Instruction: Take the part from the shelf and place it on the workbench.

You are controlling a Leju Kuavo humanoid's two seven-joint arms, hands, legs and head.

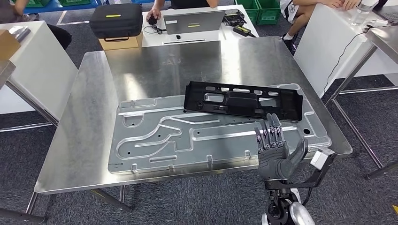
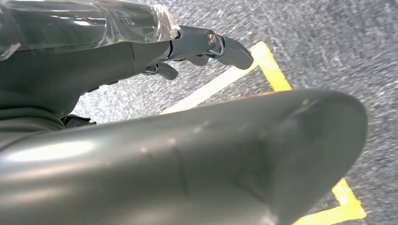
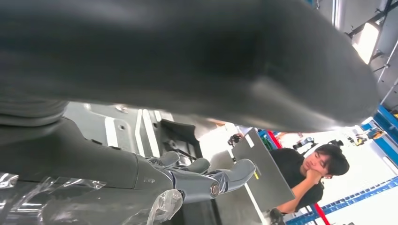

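The black plastic part (image 1: 243, 100) lay on the steel table (image 1: 94, 131), propped across the far right stretch of a large stamped metal panel (image 1: 155, 136), its long axis running roughly parallel to the table's far edge. The robot's right hand (image 1: 274, 149) stood raised at the table's near right edge, fingers spread and holding nothing, just short of the part, which lay directly beyond its fingertips. The left hand (image 2: 206, 47), seen from its wrist over grey floor with yellow tape, looked empty with fingers loosely extended, leaving the right hand the nearer, with the placing apparently done.

Matt black plastic part (image 1: 242, 100), brushed-steel workbench (image 1: 155, 65)
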